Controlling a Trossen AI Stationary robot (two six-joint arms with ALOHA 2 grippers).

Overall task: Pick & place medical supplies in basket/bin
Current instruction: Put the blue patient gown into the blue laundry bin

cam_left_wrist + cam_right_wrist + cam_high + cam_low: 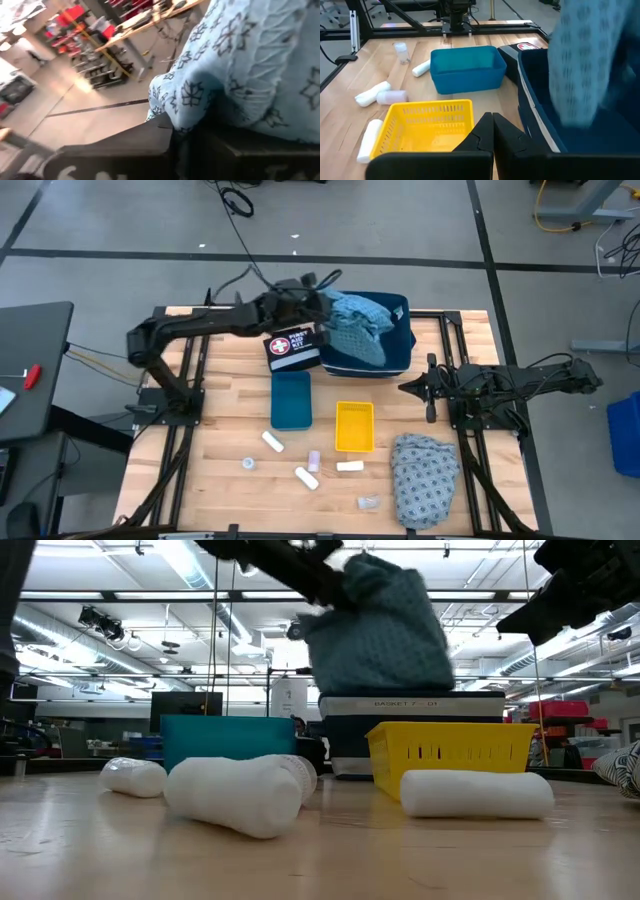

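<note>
My left gripper (325,310) is above the dark blue bin (398,352) at the table's far middle and is shut on the light blue patterned cloth (358,323). In the low view the cloth (385,630) hangs over the bin (410,710). My right gripper (405,388) waits shut and empty near the bin's right near corner. The grey patterned cloth (425,475) lies flat near the right near edge. White gauze rolls (272,442) (306,477) (349,466), a small clear container and a pale packet (368,502) lie on the near table. My left gripper holds the light blue cloth by a bunched upper part (187,100), pinched between the two fingers; how many layers cannot be told. The cloth hangs below the fingers, lifted off the table. Its lower end (577,112) reaches down inside the dark blue bin.
A teal bin (291,400) and a yellow slotted basket (354,426) stand side by side mid-table. The black pouch with a red-and-white cross label (293,347) lies left of the dark blue bin. A small lilac piece (314,458) lies among the rolls.
</note>
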